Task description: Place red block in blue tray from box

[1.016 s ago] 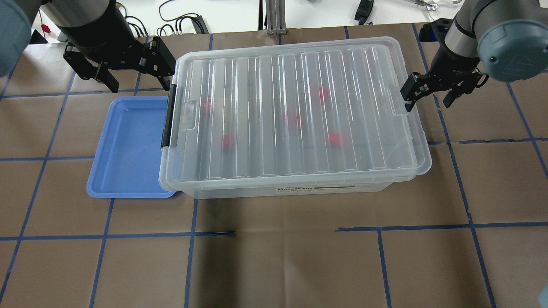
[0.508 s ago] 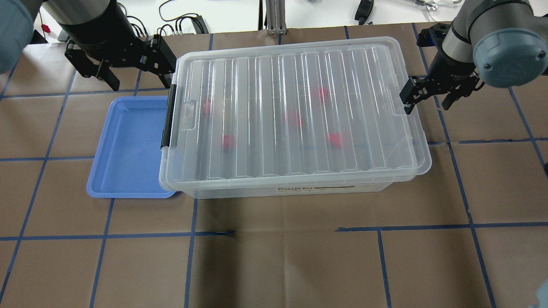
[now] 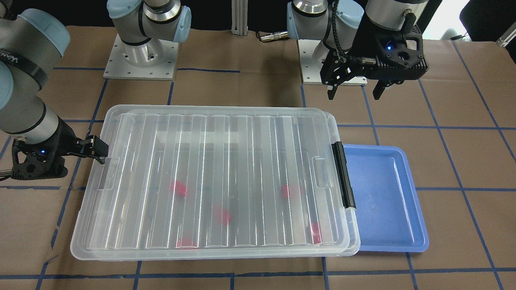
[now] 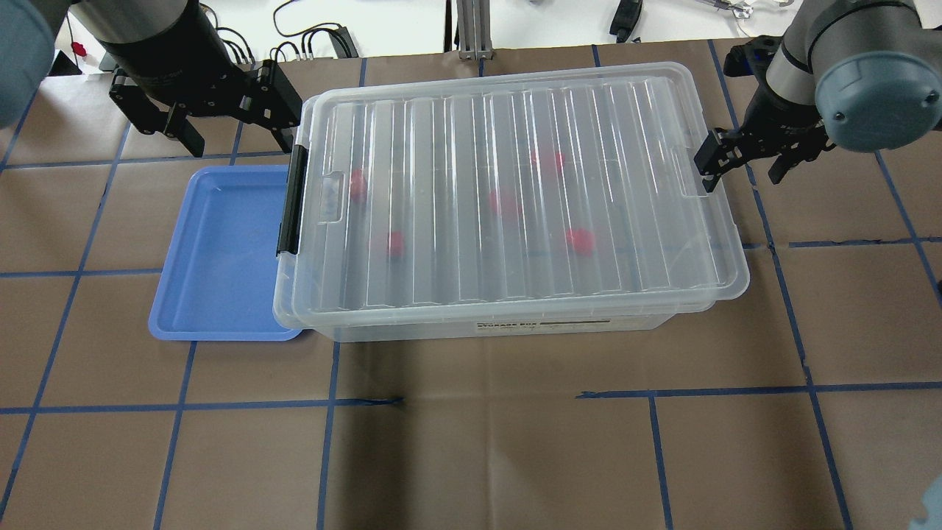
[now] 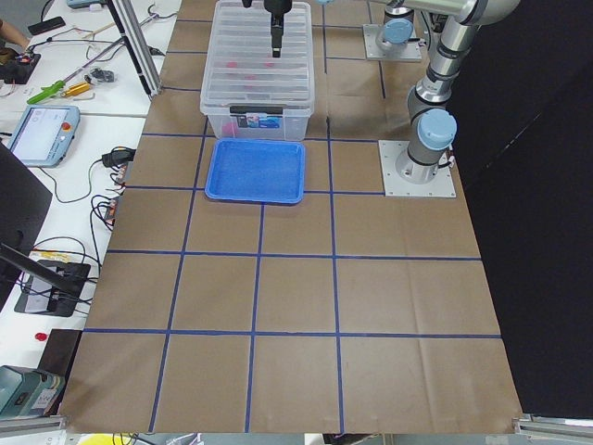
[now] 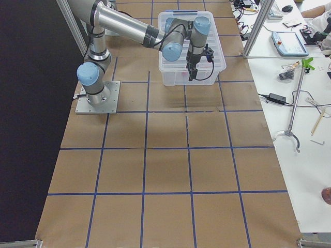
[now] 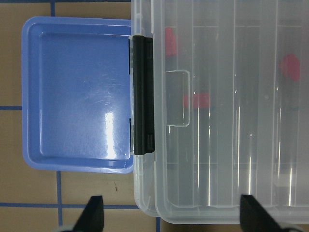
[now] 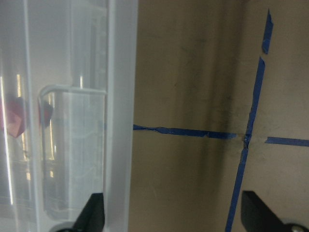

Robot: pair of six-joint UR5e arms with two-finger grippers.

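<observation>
- Five red blocks [image 4: 580, 239] lie inside the box [image 4: 515, 329], under its lid [image 4: 456, 221]. None is in the blue tray [image 4: 221, 250] just beside the latch end.
- Within the last half-second the lid has slid askew towards the right gripper [image 4: 741, 180], and its rim no longer matches the box's.
- Right gripper: fingers spread, straddling the lid's end rim.
- Left gripper [image 4: 241, 147]: spread, empty, by the far latch corner.
- The lid seems to be coming free, but the blocks stay out of reach until it is off.

Silver arms [image 3: 28, 119] with pale-blue joint caps [image 3: 44, 26]
</observation>
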